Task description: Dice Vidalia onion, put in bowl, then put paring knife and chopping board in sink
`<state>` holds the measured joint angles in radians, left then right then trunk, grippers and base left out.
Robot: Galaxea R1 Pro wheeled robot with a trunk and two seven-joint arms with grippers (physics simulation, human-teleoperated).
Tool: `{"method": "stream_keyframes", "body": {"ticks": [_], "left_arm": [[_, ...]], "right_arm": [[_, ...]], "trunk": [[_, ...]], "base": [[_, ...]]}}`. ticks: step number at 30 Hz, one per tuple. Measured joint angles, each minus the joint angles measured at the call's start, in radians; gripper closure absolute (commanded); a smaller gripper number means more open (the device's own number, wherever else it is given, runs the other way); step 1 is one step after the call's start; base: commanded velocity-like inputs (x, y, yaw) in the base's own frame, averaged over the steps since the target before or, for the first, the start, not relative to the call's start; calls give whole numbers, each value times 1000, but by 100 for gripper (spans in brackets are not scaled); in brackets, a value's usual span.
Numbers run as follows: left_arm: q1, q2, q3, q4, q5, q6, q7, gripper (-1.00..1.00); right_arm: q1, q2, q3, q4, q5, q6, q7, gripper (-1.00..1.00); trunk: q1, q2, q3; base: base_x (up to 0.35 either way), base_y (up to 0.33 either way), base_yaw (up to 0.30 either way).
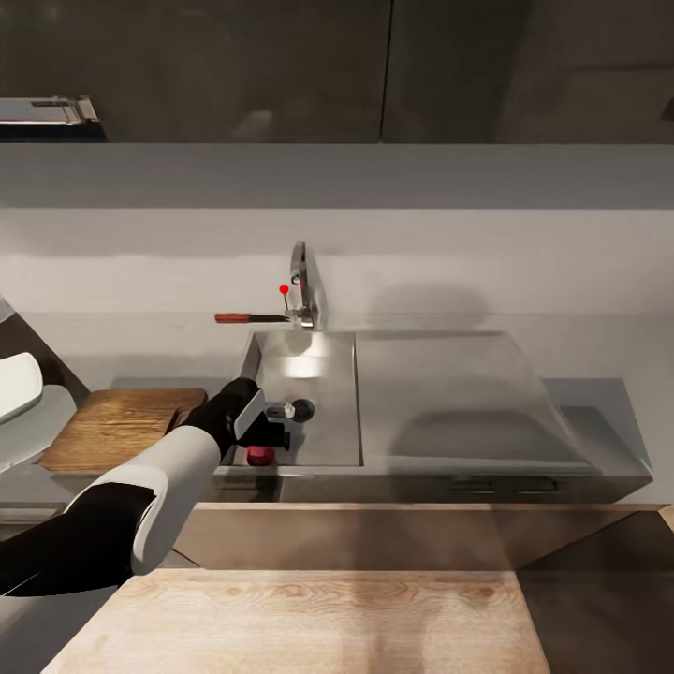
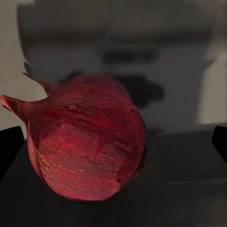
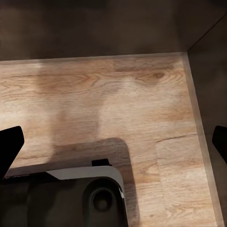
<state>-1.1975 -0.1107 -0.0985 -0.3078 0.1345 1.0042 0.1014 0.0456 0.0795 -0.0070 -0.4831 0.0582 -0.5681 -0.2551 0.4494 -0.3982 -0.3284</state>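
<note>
Head view: left gripper (image 1: pixel 271 432) reaches into the sink (image 1: pixel 328 374) at its near left corner, fingers spread wide around the Vidalia onion (image 1: pixel 258 455) — not pinching it. Chopping board (image 1: pixel 122 426) lies left of the sink.

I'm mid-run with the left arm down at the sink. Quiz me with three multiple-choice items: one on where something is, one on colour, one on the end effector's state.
1. Where does the slim paring knife with the reddish-brown handle lie?
A. On the brown wooden chopping board
B. On the countertop behind the stainless-steel sink, beside the chrome faucet
C. In the basin

2. What colour is the round Vidalia onion?
A. White
B. Yellow
C. Pinkish-red

3. How is the left end effector?
A. Open around the onion in the basin
B. Shut on the knife
C. Over the board

Answers: 1 B, the head view shows it by the faucet base. 2 C, per the left wrist view. 3 A, its fingertips sit wide either side of the onion.
</note>
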Motion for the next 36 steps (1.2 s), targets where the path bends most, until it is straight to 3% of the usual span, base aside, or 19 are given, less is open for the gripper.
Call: {"method": "stream_keyframes", "body": {"ticks": [24, 36], "left_arm": [[0, 0, 0, 1, 0, 0, 0, -100], [0, 0, 0, 14, -1, -1, 0, -100]], "right_arm": [[0, 1, 0, 8, 0, 2, 2, -100], [0, 1, 0, 8, 0, 2, 2, -100]], "trunk": [[0, 0, -27], [0, 0, -29]], "base": [[0, 0, 0], [0, 0, 0]]}}
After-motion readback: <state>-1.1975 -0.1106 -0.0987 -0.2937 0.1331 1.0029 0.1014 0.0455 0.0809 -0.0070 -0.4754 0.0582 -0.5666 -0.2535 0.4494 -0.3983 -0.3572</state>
